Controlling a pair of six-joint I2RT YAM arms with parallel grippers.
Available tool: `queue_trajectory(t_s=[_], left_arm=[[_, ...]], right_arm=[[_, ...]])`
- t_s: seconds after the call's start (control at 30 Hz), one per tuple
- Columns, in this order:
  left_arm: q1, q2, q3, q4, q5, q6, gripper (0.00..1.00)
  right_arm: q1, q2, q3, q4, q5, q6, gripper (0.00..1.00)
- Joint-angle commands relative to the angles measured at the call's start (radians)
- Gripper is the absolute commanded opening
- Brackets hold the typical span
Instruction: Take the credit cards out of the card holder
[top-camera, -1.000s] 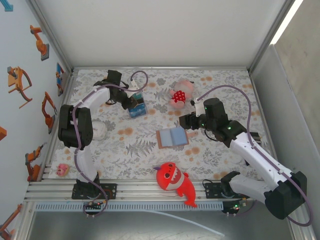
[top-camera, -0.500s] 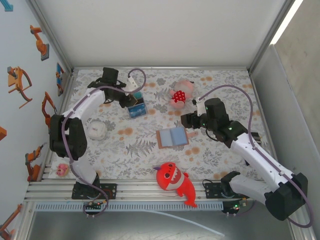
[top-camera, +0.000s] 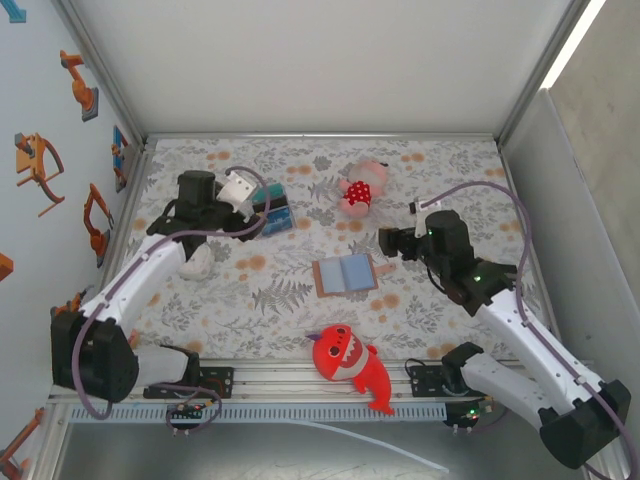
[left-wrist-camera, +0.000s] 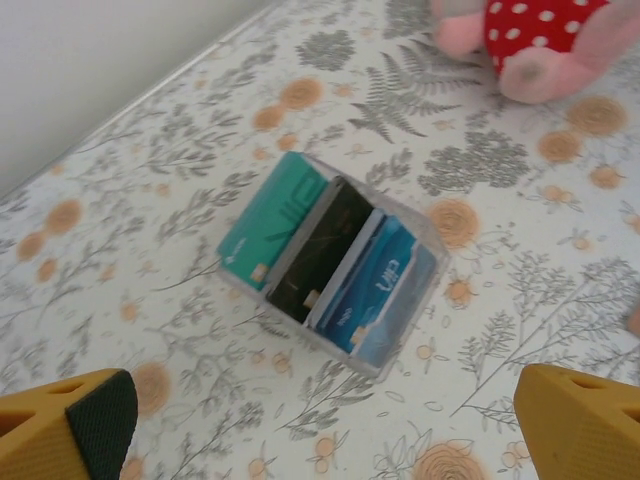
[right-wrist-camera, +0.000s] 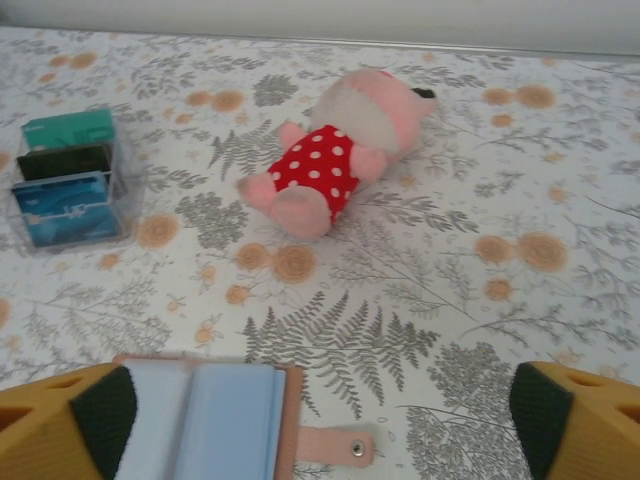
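The card holder lies open on the floral mat, blue-grey inside up, its brown tab pointing right. My right gripper stands open just right of it, with the holder by my left fingertip and nothing between the jaws. Teal, black and blue credit cards stand on edge in a clear rack at the back left. My left gripper hovers open just left of the rack, and its yellow fingertips are apart from the cards.
A pink plush in a red dotted dress lies at the back centre. A red shark plush sits by the near rail. A white round thing lies under the left arm. A small pink toy rests at the left edge.
The left gripper opened wide and drew back left from the card rack, rising higher. The right gripper opened wider and shifted slightly right of the holder's tab.
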Motion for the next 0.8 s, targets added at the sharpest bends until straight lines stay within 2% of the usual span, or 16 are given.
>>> queue_trajectory(t_s=[0.0, 0.1, 0.33, 0.67, 0.77], left_arm=[[-0.002, -0.078, -0.081, 0.151, -0.155, -0.117, 0.97], [0.004, -0.126, -0.151, 0.212, -0.260, -0.191, 0.97], [0.036, -0.196, -0.310, 0.367, -0.437, -0.288, 0.97], [0.094, -0.193, -0.415, 0.497, -0.519, -0.357, 0.97], [0.115, -0.183, -0.478, 0.613, -0.508, -0.355, 0.97]], right_arm=[[-0.013, -0.049, -0.037, -0.003, 0.143, 0.050, 1.00], [-0.019, -0.088, -0.076, 0.014, 0.192, 0.061, 1.00], [-0.041, -0.095, -0.114, 0.024, 0.212, 0.064, 1.00], [-0.061, -0.084, -0.188, 0.082, 0.452, 0.100, 0.99], [-0.096, -0.082, -0.215, 0.114, 0.451, 0.083, 1.00]])
